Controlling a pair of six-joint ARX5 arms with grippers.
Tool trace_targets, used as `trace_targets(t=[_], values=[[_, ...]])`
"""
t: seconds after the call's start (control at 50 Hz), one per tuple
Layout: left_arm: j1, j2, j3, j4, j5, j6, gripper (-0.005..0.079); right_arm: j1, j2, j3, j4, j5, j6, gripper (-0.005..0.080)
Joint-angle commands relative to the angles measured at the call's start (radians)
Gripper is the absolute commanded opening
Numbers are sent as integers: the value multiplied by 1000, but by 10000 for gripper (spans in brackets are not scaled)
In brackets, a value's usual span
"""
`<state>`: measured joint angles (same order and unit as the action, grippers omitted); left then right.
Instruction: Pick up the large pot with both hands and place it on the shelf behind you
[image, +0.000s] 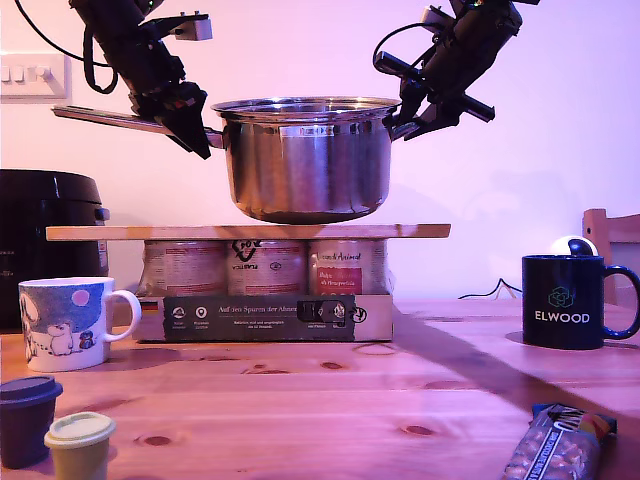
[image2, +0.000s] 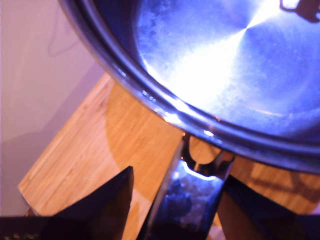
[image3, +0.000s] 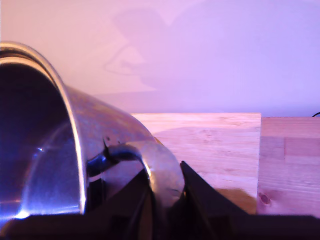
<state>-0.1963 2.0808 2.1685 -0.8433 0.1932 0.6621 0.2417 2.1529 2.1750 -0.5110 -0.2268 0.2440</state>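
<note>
The large pot (image: 305, 160), shiny steel, sits level just over the pale wooden shelf (image: 100, 232); I cannot tell whether its base touches the board. At the exterior view's left, my first gripper (image: 195, 135) is shut on the long straight handle (image: 110, 118). The first wrist view shows that handle (image2: 192, 200) between the black fingers of my first gripper (image2: 180, 210), with the pot's inside (image2: 240, 65) and the shelf (image2: 100, 150) beneath. At the exterior view's right, my second gripper (image: 405, 118) is shut on the loop handle (image3: 160, 170), which lies between the black fingers of my second gripper (image3: 162, 200).
The shelf rests on jars (image: 265, 265) in a cardboard tray. A black cooker (image: 45, 240) and a white mug (image: 65, 322) stand at the exterior view's left, a dark ELWOOD mug (image: 565, 300) at its right. Two small cups (image: 25, 415) and a snack bar (image: 560, 445) lie in front.
</note>
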Motion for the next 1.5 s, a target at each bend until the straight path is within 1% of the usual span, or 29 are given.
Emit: trace_targets(t=[0.0, 0.16, 0.26, 0.4, 0.54, 0.68, 0.76, 1.0, 1.1, 1.14, 1.24, 1.36, 1.48], values=[[36, 6, 61, 75, -13, -16, 434, 43, 63, -56, -40, -36, -109, -13], [28, 0, 65, 82, -11, -26, 430, 39, 62, -37, -73, -40, -73, -13], [27, 0, 66, 69, -11, -28, 430, 31, 62, -13, -101, -77, -59, -5], [28, 0, 66, 46, -14, -27, 430, 30, 62, 18, -133, -83, -60, 76], [28, 0, 66, 48, -17, -26, 430, 28, 62, 28, -145, -101, -60, 99], [28, 0, 66, 44, -15, -27, 430, 28, 62, 28, -156, -124, -60, 176], [28, 0, 66, 38, -14, -27, 430, 28, 62, 28, -163, -134, -60, 177], [28, 0, 66, 37, -14, -26, 430, 27, 62, 28, -167, -134, -60, 181], [29, 0, 66, 44, -15, -25, 430, 27, 62, 28, -161, -132, -60, 263], [30, 0, 66, 50, -14, -26, 430, 27, 62, 28, -159, -130, -60, 284], [30, 0, 66, 59, -15, -26, 430, 24, 62, 28, -160, -130, -60, 303], [31, 0, 66, 76, -18, -25, 430, 20, 62, 28, -150, -125, -60, 303], [31, 0, 66, 129, -27, -20, 431, 19, 62, 28, -122, -107, -59, 312]])
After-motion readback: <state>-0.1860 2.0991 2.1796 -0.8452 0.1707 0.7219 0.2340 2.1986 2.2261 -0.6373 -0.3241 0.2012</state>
